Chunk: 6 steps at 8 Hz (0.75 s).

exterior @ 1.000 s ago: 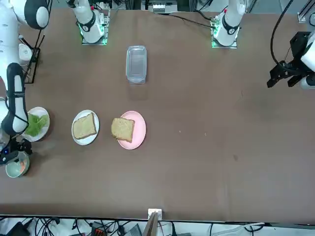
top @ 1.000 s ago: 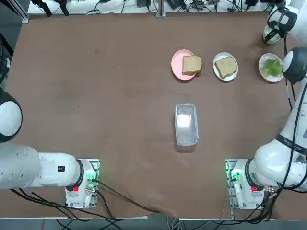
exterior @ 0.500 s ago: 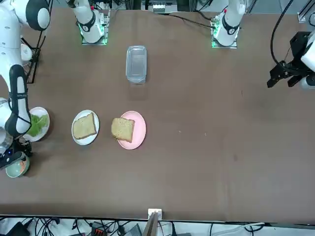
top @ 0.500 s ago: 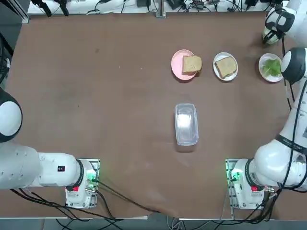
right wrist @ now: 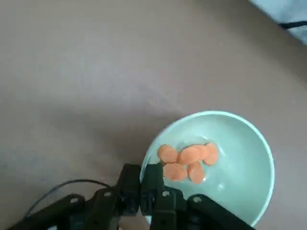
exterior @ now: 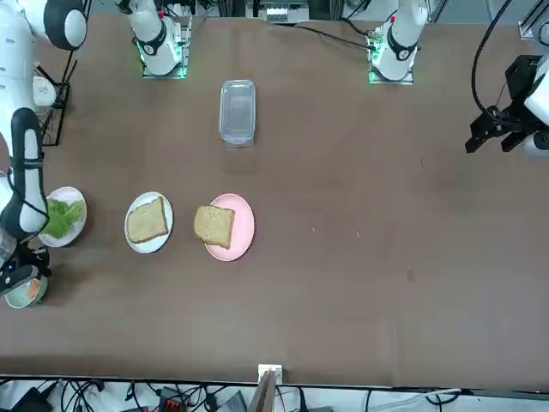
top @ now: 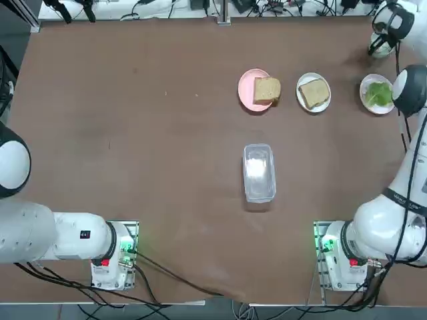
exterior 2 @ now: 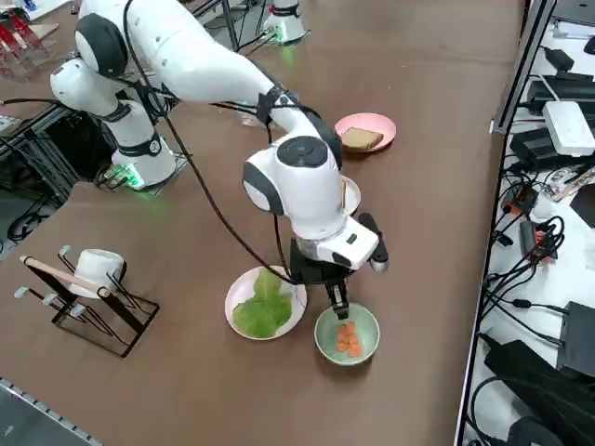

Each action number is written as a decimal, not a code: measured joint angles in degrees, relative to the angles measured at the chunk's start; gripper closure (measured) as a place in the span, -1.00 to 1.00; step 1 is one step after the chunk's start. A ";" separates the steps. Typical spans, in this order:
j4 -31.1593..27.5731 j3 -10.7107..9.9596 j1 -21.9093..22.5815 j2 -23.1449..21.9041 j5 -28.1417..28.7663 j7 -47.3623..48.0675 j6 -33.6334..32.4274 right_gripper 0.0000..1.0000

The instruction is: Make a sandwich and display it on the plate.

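Brown worktop (top: 167, 167) here, and the right hand (right wrist: 140, 167) is pinched narrow on the rim of the pale green bowl (right wrist: 235, 177), orange discs (right wrist: 191, 160) inside! One bread slice (top: 313, 93) sits on the small white plate (top: 310, 75), between the pink plate (top: 245, 90), carrying another slice (top: 267, 89), and the pinkish-white plate (top: 366, 83) holding green lettuce (top: 379, 94).

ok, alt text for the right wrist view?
Black two-finger right gripper, fingers closed together, at the rim of a pale green round bowl holding orange round slices, above a brown tabletop.
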 joint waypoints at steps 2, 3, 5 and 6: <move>0.88 0.11 0.56 -4.61 0.06 0.57 -4.78 0.95; 1.00 0.16 1.77 -7.26 0.10 3.20 -8.39 0.95; 1.02 0.33 5.51 -11.60 0.15 13.34 -16.72 0.95; 1.00 0.41 7.79 -13.32 0.27 19.78 -21.02 0.95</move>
